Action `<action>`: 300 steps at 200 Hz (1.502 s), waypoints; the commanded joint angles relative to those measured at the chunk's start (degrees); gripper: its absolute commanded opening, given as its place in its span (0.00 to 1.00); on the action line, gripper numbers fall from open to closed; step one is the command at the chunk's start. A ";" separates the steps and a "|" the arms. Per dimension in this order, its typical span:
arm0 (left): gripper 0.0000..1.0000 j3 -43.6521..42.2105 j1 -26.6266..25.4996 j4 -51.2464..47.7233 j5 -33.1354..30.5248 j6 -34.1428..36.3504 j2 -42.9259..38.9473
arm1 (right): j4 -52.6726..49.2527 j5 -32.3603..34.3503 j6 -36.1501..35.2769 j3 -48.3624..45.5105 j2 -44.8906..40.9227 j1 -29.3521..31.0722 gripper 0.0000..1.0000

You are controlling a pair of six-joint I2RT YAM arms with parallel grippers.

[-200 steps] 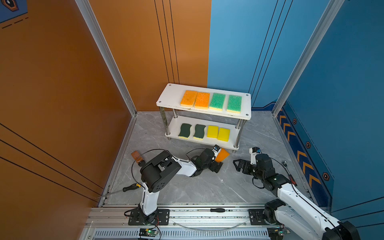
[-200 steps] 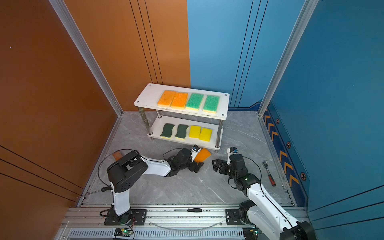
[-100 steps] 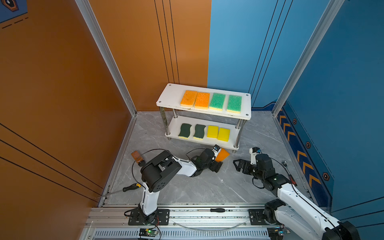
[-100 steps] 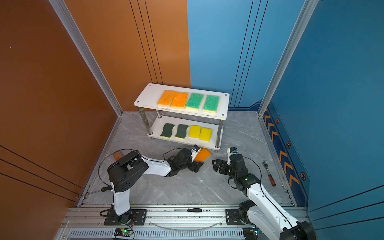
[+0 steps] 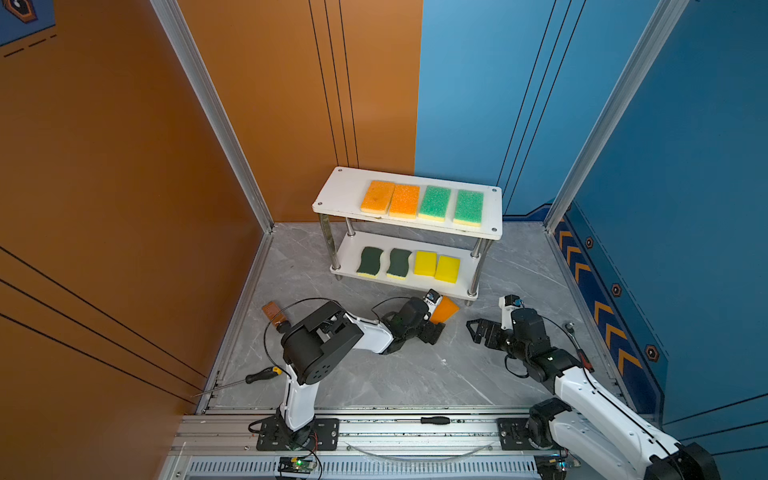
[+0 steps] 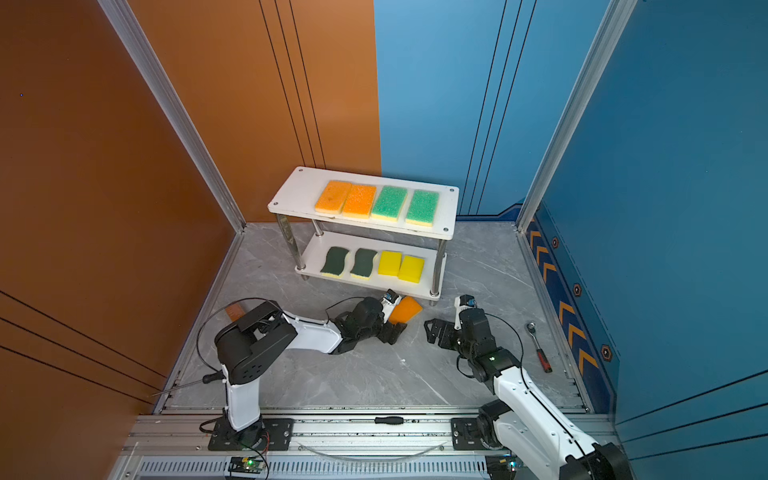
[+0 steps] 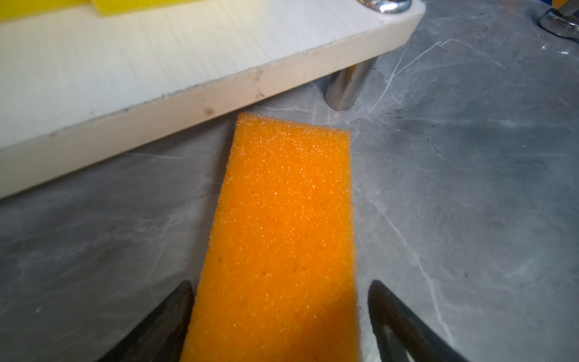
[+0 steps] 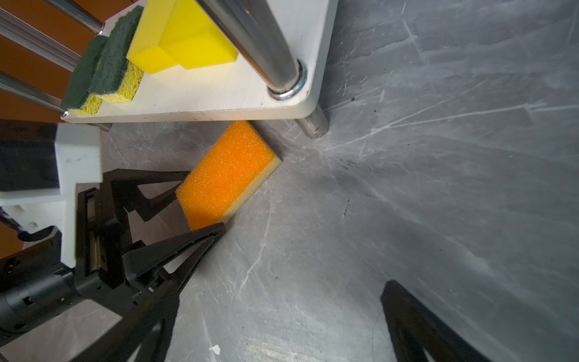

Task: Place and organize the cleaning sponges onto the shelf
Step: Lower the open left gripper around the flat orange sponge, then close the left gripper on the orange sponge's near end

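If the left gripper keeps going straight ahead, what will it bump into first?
The orange sponge. It lies on the floor right between the fingers of the left gripper. Just past its far end is the bottom board's front edge on the shelf, which would probably come next.

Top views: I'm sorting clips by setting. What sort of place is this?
Most likely a purpose-built robot test cell, not a home: the left arm and right arm are bolted to an aluminium rail, an orange wall and a blue wall box in a small grey floor, and a screwdriver and ratchet lie loose.
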 commanded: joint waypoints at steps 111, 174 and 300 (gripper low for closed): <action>0.91 -4.80 -0.39 -1.99 -1.99 0.05 -2.15 | 0.13 -0.85 0.86 -0.59 -0.64 -0.50 1.00; 0.90 -3.26 -0.47 -1.94 -1.84 0.44 -0.94 | -0.10 -0.87 0.95 -0.54 -0.72 -0.50 1.00; 0.93 -1.67 -1.10 -5.55 -3.84 3.77 0.67 | -0.05 -0.89 0.65 -0.54 -0.54 -0.68 1.00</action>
